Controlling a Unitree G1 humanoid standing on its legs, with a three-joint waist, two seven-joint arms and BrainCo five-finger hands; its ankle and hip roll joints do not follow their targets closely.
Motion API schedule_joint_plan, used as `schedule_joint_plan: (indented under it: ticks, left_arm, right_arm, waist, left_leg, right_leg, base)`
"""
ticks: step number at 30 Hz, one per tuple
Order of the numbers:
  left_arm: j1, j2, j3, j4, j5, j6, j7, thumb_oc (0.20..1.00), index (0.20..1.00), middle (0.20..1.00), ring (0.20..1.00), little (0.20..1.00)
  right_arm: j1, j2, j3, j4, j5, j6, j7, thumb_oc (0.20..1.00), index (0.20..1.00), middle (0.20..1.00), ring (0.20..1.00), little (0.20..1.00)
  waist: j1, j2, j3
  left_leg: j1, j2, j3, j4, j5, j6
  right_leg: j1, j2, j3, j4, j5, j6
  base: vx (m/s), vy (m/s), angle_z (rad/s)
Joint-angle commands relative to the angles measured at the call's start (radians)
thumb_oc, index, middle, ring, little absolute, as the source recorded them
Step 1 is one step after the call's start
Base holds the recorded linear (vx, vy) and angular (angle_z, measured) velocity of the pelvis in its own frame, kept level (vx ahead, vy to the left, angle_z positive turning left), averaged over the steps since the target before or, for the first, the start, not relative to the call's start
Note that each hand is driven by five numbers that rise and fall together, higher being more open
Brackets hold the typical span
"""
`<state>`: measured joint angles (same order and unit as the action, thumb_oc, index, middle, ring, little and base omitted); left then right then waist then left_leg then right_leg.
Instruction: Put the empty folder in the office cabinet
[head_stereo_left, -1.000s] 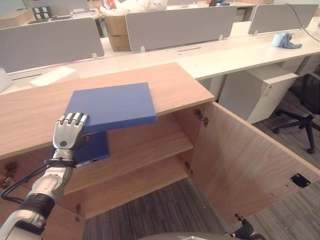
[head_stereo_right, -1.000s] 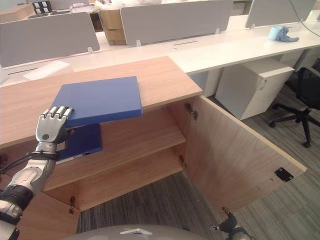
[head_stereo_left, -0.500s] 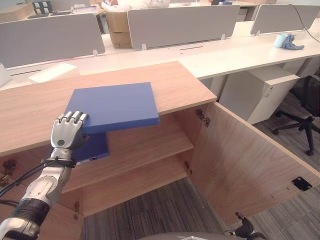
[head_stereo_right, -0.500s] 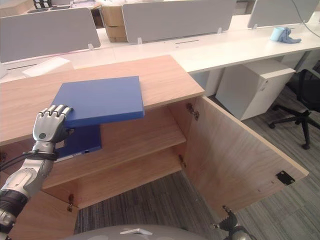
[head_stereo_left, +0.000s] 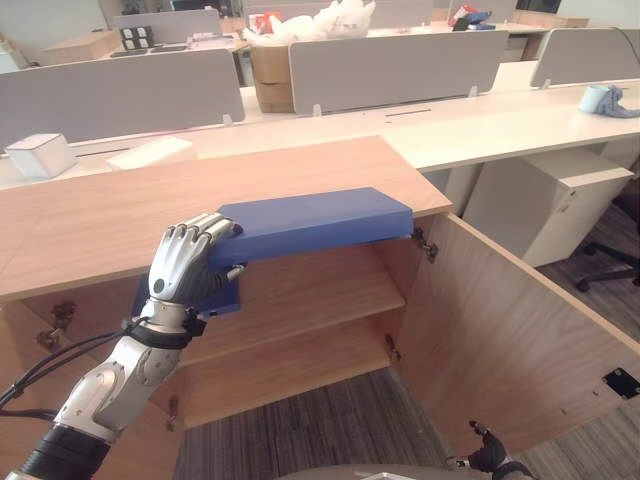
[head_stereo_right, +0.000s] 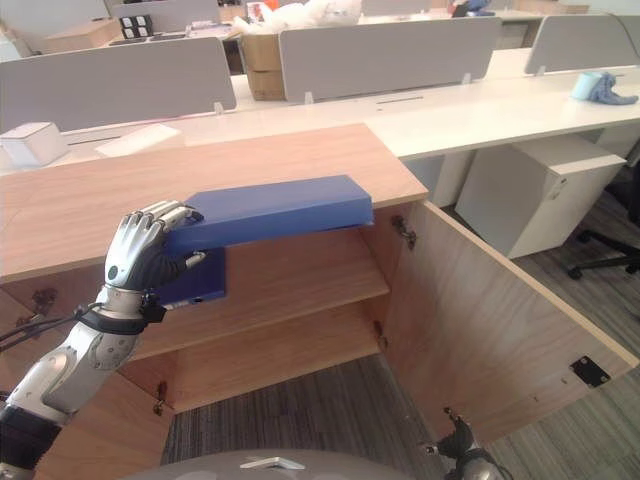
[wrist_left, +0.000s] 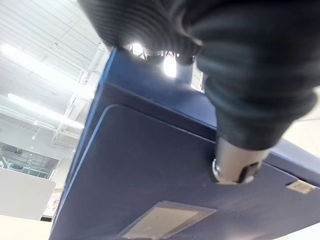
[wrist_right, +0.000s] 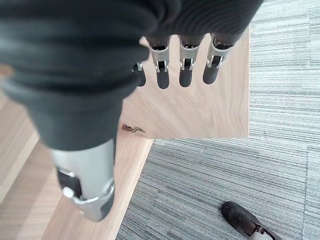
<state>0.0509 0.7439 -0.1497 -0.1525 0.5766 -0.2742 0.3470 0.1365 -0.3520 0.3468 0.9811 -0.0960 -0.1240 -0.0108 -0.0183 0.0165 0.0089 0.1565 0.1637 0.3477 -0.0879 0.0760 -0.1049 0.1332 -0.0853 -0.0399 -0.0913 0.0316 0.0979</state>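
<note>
The blue folder (head_stereo_left: 310, 222) is a flat, matte, box-shaped slab held tilted in front of the cabinet top's front edge, above the open compartment. The left hand (head_stereo_left: 185, 262) grips its near end, fingers curled over the top and thumb underneath; the left wrist view shows the folder's smooth underside with a pale label. Another blue folder lies on the shelf below the hand, hard to make out. The cabinet (head_stereo_left: 300, 290) is light wood grain with two shelves and its door (head_stereo_left: 510, 330) swung open. The right hand (wrist_right: 180, 65) hangs low over grey carpet with fingers relaxed, holding nothing.
</note>
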Motion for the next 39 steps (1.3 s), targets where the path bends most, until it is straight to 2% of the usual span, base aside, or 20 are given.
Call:
schedule_joint_plan:
  ticks: [1,9,11,13,14,15,18,19,21,27,29,31,39]
  left_arm:
    - [-0.042,-0.015,0.112,-0.025,-0.192,-0.032,-0.021,0.2,0.2,0.2,0.2,0.2]
    - [-0.035,-0.037,0.192,-0.087,-0.388,-0.06,-0.013,0.2,0.2,0.2,0.2,0.2]
    - [-0.033,-0.038,0.195,-0.09,-0.391,-0.059,-0.016,0.2,0.2,0.2,0.2,0.2]
    - [-0.044,-0.06,0.228,-0.111,-0.503,-0.083,-0.033,0.2,0.2,0.2,0.2,0.2]
    - [-0.044,-0.06,0.228,-0.111,-0.503,-0.083,-0.033,0.2,0.2,0.2,0.2,0.2]
    - [-0.052,-0.085,0.239,-0.126,-0.616,-0.106,-0.07,0.2,0.2,0.2,0.2,0.2]
    - [-0.055,-0.099,0.243,-0.13,-0.666,-0.112,-0.089,0.2,0.2,0.2,0.2,0.2]
    - [-0.065,-0.124,0.243,-0.137,-0.778,-0.125,-0.128,0.2,0.2,0.2,0.2,0.2]
    - [-0.076,-0.154,0.236,-0.138,-0.886,-0.13,-0.179,0.2,0.2,0.2,0.2,0.2]
    - [-0.073,-0.208,0.218,-0.166,-1.106,-0.118,-0.289,0.2,0.2,0.2,0.2,0.2]
    - [-0.07,-0.213,0.211,-0.17,-1.134,-0.113,-0.306,0.2,0.2,0.2,0.2,0.2]
    - [-0.067,-0.241,0.188,-0.182,-1.252,-0.103,-0.359,0.2,0.2,0.2,0.2,0.2]
    - [-0.057,-0.283,0.137,-0.183,-1.424,-0.077,-0.433,0.2,0.2,0.2,0.2,0.2]
  right_arm:
    - [-0.07,-0.018,0.004,-0.025,0.024,-0.017,-0.009,1.0,1.0,1.0,1.0,1.0]
    - [-0.077,-0.04,-0.001,-0.132,0.043,-0.026,-0.007,1.0,1.0,1.0,1.0,1.0]
    - [-0.076,-0.042,-0.001,-0.134,0.043,-0.025,-0.006,1.0,1.0,1.0,1.0,1.0]
    - [-0.08,-0.073,-0.014,-0.247,0.047,-0.037,-0.005,1.0,1.0,1.0,1.0,1.0]
    - [-0.08,-0.073,-0.014,-0.247,0.047,-0.037,-0.005,1.0,1.0,1.0,1.0,1.0]
    - [-0.082,-0.101,-0.035,-0.349,0.065,-0.046,-0.002,1.0,1.0,1.0,1.0,1.0]
    - [-0.077,-0.118,-0.052,-0.413,0.08,-0.048,0.003,1.0,1.0,1.0,1.0,1.0]
    - [-0.087,-0.147,-0.081,-0.532,0.104,-0.066,0.002,1.0,1.0,1.0,1.0,1.0]
    - [-0.101,-0.176,-0.116,-0.646,0.128,-0.079,-0.001,1.0,1.0,1.0,1.0,1.0]
    - [-0.163,-0.223,-0.215,-0.897,0.202,-0.104,-0.025,1.0,1.0,1.0,1.0,1.0]
    - [-0.172,-0.228,-0.228,-0.93,0.213,-0.105,-0.029,1.0,1.0,1.0,1.0,1.0]
    - [-0.255,-0.245,-0.245,-1.026,0.237,-0.122,-0.048,1.0,1.0,1.0,1.0,1.0]
    - [-0.46,-0.271,-0.227,-1.083,0.301,-0.142,-0.097,1.0,1.0,1.0,1.0,1.0]
  waist:
    - [-0.013,-0.032,-0.024]
    - [-0.009,-0.035,-0.018]
    - [-0.01,-0.034,-0.017]
    - [-0.01,-0.036,-0.014]
    - [-0.01,-0.036,-0.014]
    - [-0.011,-0.037,-0.012]
    - [-0.011,-0.036,-0.013]
    - [-0.012,-0.04,-0.011]
    - [-0.01,-0.041,-0.009]
    - [0.007,-0.046,-0.003]
    - [0.01,-0.048,-0.002]
    - [0.023,-0.057,-0.004]
    - [0.049,-0.076,-0.001]
  left_leg:
    - [-0.023,0.027,-0.08,0.001,-0.019,-0.035]
    - [-0.021,0.026,-0.085,0.001,-0.016,-0.033]
    - [-0.021,0.026,-0.085,0.001,-0.016,-0.033]
    - [-0.021,0.025,-0.087,0.001,-0.015,-0.031]
    - [-0.021,0.025,-0.087,0.001,-0.015,-0.031]
    - [-0.028,0.025,-0.085,0.001,-0.002,-0.029]
    - [-0.023,0.024,-0.087,0.001,-0.014,-0.03]
    - [-0.025,0.024,-0.087,0.001,-0.014,-0.029]
    - [-0.027,0.022,-0.087,0.002,-0.013,-0.026]
    - [-0.035,0.017,-0.091,0.002,-0.016,-0.018]
    - [-0.037,0.016,-0.091,0.002,-0.017,-0.017]
    - [-0.038,0.014,-0.09,0.002,-0.019,-0.012]
    - [-0.042,0.011,-0.09,0.003,-0.022,-0.006]
  right_leg:
    - [0.031,-0.063,-0.022,0.007,-0.005,0.062]
    - [0.034,-0.068,-0.024,0.006,-0.002,0.064]
    - [0.035,-0.068,-0.024,0.006,-0.002,0.064]
    - [0.032,-0.069,-0.024,0.006,-0.001,0.064]
    - [0.032,-0.069,-0.024,0.006,-0.001,0.064]
    - [0.025,-0.068,-0.023,0.006,0.009,0.061]
    - [0.031,-0.069,-0.023,0.006,0.0,0.064]
    - [0.03,-0.07,-0.022,0.006,0.0,0.063]
    - [0.029,-0.071,-0.021,0.006,0.001,0.063]
    - [0.025,-0.075,-0.021,0.006,0.002,0.061]
    - [0.025,-0.076,-0.021,0.006,0.002,0.061]
    - [0.023,-0.079,-0.021,0.005,0.004,0.061]
    - [0.02,-0.081,-0.019,0.005,0.007,0.06]
  base:
    - [-0.03,0.002,0.04]
    - [0.0,0.001,0.0]
    - [0.0,0.0,0.0]
    - [0.0,0.0,0.0]
    - [-0.03,0.01,-0.01]
    - [-0.03,0.003,-0.01]
    - [0.03,0.007,0.0]
    - [0.0,0.0,0.0]
    - [0.0,0.0,0.0]
    - [0.0,0.019,0.05]
    - [0.0,0.006,0.03]
    - [0.02,0.016,0.04]
    - [0.0,0.0,0.0]
